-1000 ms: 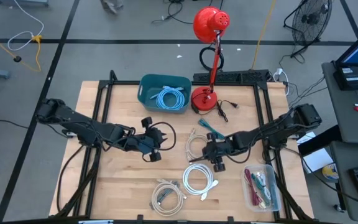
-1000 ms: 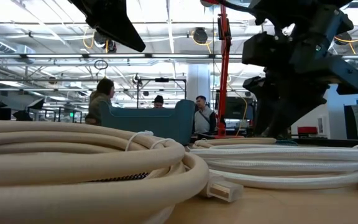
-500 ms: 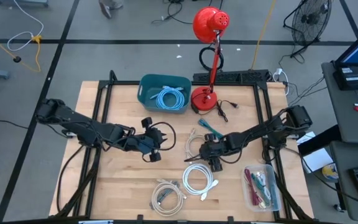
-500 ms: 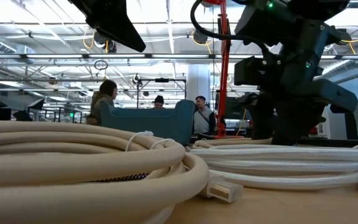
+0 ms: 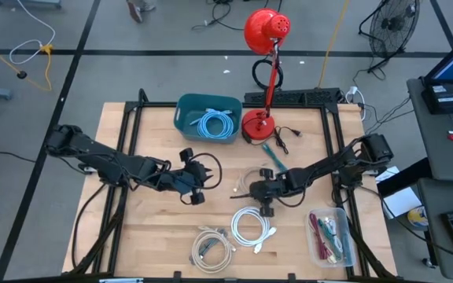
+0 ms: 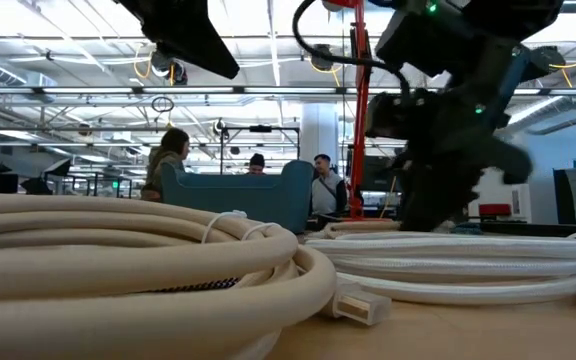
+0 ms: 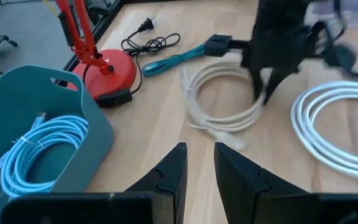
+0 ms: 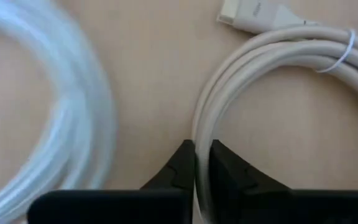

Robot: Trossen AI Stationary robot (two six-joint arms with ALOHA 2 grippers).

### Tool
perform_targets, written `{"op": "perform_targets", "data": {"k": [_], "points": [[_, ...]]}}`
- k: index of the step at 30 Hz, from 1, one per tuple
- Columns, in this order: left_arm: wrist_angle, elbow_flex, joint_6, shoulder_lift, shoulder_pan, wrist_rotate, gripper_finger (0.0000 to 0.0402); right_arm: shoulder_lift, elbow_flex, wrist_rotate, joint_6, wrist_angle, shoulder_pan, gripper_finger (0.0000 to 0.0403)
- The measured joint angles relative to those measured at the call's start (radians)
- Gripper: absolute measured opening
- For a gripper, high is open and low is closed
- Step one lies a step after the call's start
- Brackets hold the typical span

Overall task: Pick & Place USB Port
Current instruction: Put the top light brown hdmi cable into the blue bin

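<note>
A coiled beige USB cable (image 5: 248, 178) lies flat on the wooden table's middle, its plug (image 8: 253, 14) showing in the right wrist view. My right gripper (image 5: 259, 191) stands on the coil's near-right rim, shut on its strands. My left gripper (image 5: 195, 182) hovers left of the coil, pointing toward it, open with nothing between its fingers (image 7: 199, 169). A teal bin (image 5: 185, 106) at the far middle holds a light-blue cable (image 5: 216, 123). My right gripper pinches the beige coil's strands (image 8: 201, 134) between its two fingers, at the coil's rim. The fingers come steeply from above and from the table's right. The coil lies flat on the table.
A red desk lamp (image 5: 258, 122) stands right of the bin, with a teal cable (image 5: 270, 154) beside its base. A white coil and another beige coil lie toward the near edge. A clear box (image 5: 329, 236) of cables sits near right.
My right gripper has sunk onto the beige coil, gone a little toward the table's left, and shut on its strands.
</note>
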Motion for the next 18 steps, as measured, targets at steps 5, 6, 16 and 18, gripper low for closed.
{"op": "perform_targets", "data": {"k": [5,6,16,18], "points": [[0.015,0.0,-0.03,0.0,0.0,-0.076,0.0085,0.008,0.075,0.134,0.028,-0.069,0.049,0.0016],[0.014,0.0,-0.037,0.0,0.0,-0.09,0.0085,0.009,0.095,0.147,0.029,-0.088,0.061,0.0012],[-0.045,0.0,-0.165,0.0,0.0,-0.239,0.0085,0.004,0.299,0.4,0.089,-0.21,0.178,0.0009],[-0.077,0.0,-0.228,-0.001,0.0,-0.301,0.0085,0.002,0.327,0.487,0.092,-0.213,0.193,0.0009]]}}
